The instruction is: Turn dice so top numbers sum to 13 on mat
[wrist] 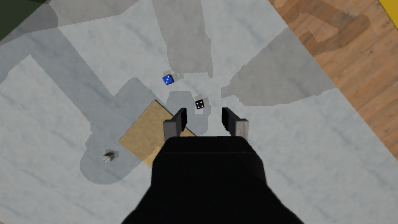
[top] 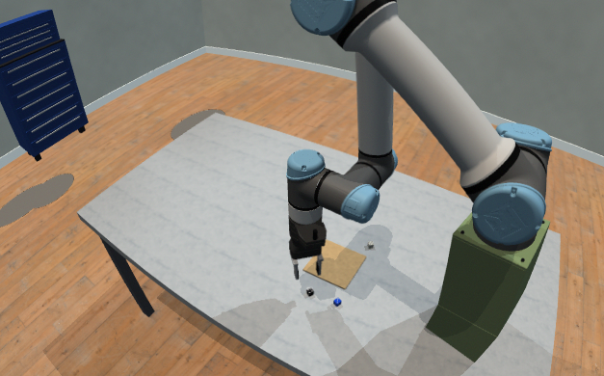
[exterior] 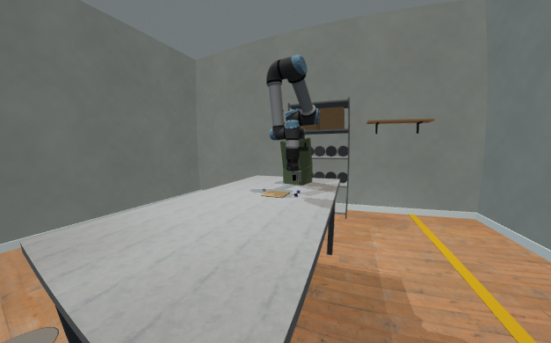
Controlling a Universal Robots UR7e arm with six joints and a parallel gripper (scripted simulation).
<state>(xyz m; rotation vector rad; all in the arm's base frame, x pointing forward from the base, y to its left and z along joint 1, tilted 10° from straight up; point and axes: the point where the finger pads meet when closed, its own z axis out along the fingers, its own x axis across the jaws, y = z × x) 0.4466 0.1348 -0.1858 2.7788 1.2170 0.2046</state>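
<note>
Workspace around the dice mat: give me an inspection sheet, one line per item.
Surface: grey marbled table, crossed by shadows.
Job's things: tan mat lies flat; black die, blue die and pale die all sit on the table, off the mat. Black die appears to show four pips; the others are too small to read.
Clutter: nothing seen.
Gripper: gripper open, holding nothing, raised above the mat's edge near the black die.
Cables: nothing seen.
Surroundings: green pedestal on the table, blue drawer cabinet, shelf rack, wall shelf, yellow floor line.
</note>
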